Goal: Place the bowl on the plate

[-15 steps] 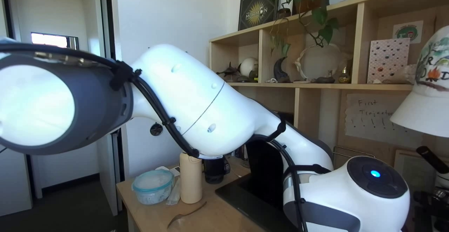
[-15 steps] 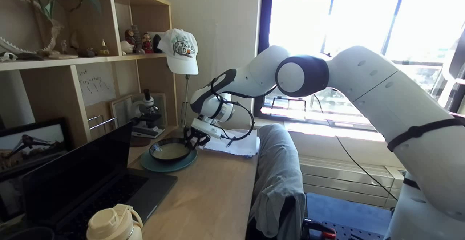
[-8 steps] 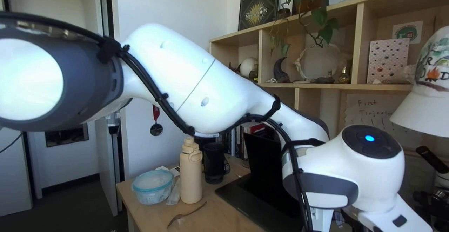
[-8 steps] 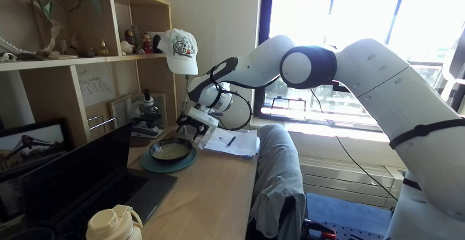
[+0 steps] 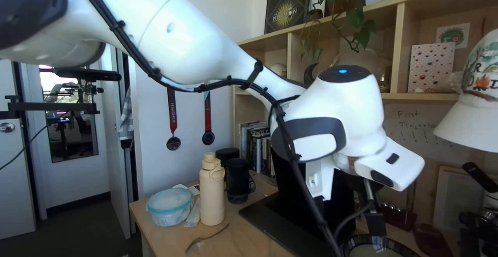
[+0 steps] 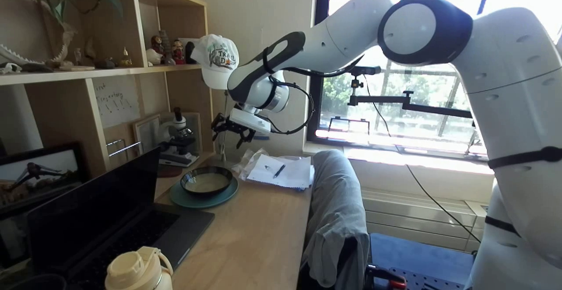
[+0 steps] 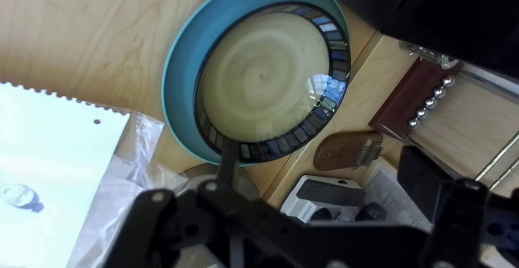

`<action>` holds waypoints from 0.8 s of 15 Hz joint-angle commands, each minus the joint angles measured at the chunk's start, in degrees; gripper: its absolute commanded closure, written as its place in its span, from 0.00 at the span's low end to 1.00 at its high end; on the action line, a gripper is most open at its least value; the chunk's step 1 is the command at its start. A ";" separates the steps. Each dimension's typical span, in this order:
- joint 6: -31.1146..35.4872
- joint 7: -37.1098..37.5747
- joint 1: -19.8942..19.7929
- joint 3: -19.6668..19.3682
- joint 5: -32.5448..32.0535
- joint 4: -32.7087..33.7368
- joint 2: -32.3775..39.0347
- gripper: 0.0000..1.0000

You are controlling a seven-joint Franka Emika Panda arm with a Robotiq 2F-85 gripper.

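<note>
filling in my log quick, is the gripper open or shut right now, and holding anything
Gripper: open, holding nothing; the bowl rests on the plate.

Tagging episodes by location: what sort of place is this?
Most likely an office or study, at home or at work I can't tell: an open laptop on a desk, papers with a pen on top, and shelves of ornaments.

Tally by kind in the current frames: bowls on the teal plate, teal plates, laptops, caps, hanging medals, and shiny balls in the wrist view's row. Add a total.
Bowl: 1
Teal plate: 1
Laptop: 1
Cap: 1
Hanging medals: 2
Shiny balls: 5
Total: 11
</note>
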 commanded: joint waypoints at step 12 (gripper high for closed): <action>10.15 4.73 10.93 -5.63 -35.39 -31.86 -24.07 0.00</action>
